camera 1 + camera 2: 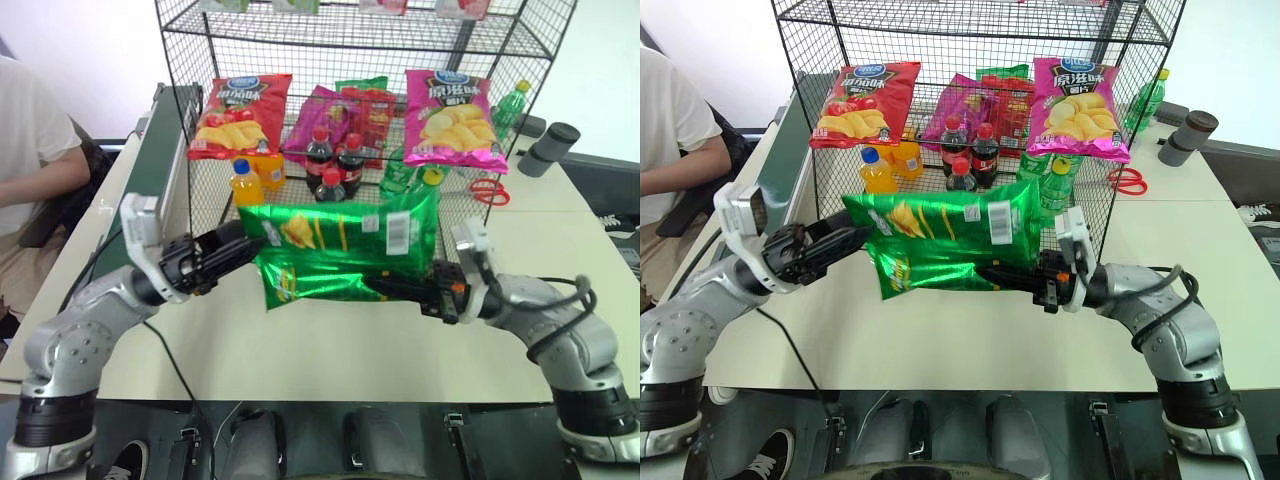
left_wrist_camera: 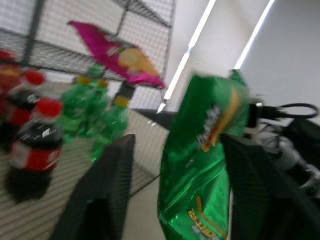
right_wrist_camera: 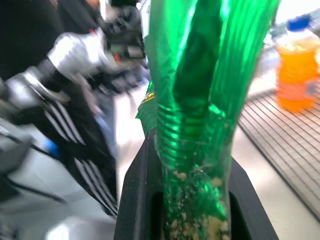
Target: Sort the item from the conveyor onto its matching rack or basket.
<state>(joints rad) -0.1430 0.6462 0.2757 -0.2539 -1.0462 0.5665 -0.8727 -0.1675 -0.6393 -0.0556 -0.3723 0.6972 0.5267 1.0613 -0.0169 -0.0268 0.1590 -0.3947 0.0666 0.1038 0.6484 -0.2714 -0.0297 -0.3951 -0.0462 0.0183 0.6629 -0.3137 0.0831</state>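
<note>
Nearest to me, my right gripper [image 1: 400, 289] is clamped on the lower edge of the large glossy green crisp bag [image 1: 340, 250], which hangs in the air above the pale table [image 1: 330, 345], barcode side toward the head camera. My left gripper [image 1: 232, 252] stands at the bag's other end with its fingers half open and still opening, the bag's end between them.

I judge the step in hand to be a hand-over to the right arm: the bag is off the long dark green conveyor belt [image 1: 150, 165] and not yet placed. The next move calls for carrying the bag forward to the tall black wire-mesh rack [image 1: 360, 60] and releasing it on the lower shelf without knocking the bottles over.

Beyond the bag, a red crisp bag [image 1: 240, 115] and a pink crisp bag [image 1: 452, 118] hang on the rack front; cola bottles [image 1: 335, 165] and an orange drink bottle [image 1: 246, 183] stand below.

The right wrist view shows the crimped seam pinched between the fingers, which the head views hide. The left wrist view shows open space between the bag and the left finger only.

A person's arm [image 1: 40, 170] rests beside the conveyor.
</note>
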